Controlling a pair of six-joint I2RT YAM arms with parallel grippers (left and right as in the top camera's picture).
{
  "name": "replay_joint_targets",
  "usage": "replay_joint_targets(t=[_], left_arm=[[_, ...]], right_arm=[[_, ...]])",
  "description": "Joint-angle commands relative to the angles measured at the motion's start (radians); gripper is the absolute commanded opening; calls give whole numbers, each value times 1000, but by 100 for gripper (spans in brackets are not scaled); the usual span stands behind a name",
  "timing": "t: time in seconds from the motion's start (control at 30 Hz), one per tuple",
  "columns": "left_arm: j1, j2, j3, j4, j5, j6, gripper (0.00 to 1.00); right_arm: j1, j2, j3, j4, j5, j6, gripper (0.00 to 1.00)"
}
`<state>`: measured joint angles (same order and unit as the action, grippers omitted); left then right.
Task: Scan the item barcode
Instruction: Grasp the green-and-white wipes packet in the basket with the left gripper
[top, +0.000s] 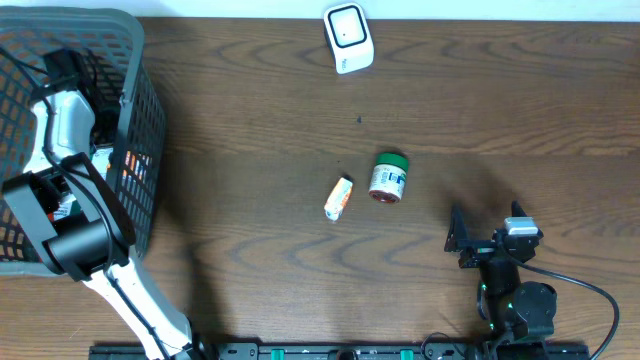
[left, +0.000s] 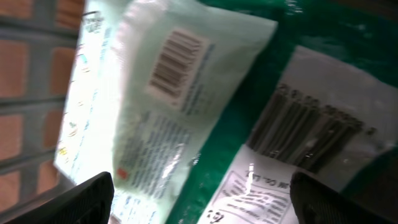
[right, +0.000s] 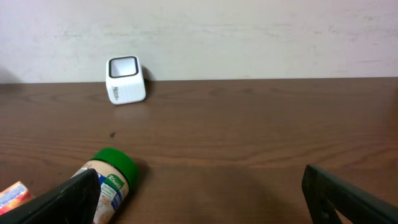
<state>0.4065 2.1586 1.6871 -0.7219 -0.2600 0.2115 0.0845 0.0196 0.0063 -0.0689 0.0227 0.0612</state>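
Observation:
My left gripper (left: 202, 205) hangs open inside the grey mesh basket (top: 140, 120), just above a pale green packet (left: 155, 118) whose barcode (left: 177, 59) faces up. Next to that packet lies a white barcode label on a green pack (left: 261, 106). Nothing sits between the black fingers (left: 81, 199). The white barcode scanner (top: 348, 37) stands at the table's far edge. My right gripper (right: 202, 199) rests open and empty over the table at the front right, pointing toward the scanner (right: 125, 79).
A green-lidded jar (top: 388, 177) lies on its side mid-table, also in the right wrist view (right: 109, 174) by my left finger. A small orange and white packet (top: 339, 198) lies beside it. The basket walls (left: 37, 93) close in on the left arm (top: 60, 130).

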Motion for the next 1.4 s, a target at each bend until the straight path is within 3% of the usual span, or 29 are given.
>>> replay_joint_targets(t=[0.0, 0.17, 0.33, 0.43, 0.7, 0.8, 1.07, 1.37], left_arm=[[6, 23, -16, 2, 82, 43, 91], [8, 27, -53, 6, 43, 78, 91], [2, 28, -95, 42, 127, 188, 91], [3, 28, -100, 92, -72, 134, 91], [37, 56, -104, 144, -49, 133, 91], [65, 62, -104, 157, -103, 57, 91], [122, 68, -106, 170, 51, 49, 91], [137, 153, -131, 158, 90, 14, 88]], right_arm=[[9, -1, -1, -3, 6, 13, 99], [9, -1, -1, -3, 6, 13, 99], [9, -1, -1, -3, 6, 13, 99], [9, -1, -1, -3, 6, 12, 99], [9, -1, -1, -3, 6, 13, 99], [9, -1, -1, -3, 6, 13, 99], [9, -1, -1, -3, 6, 13, 99], [9, -1, -1, -3, 6, 13, 99]])
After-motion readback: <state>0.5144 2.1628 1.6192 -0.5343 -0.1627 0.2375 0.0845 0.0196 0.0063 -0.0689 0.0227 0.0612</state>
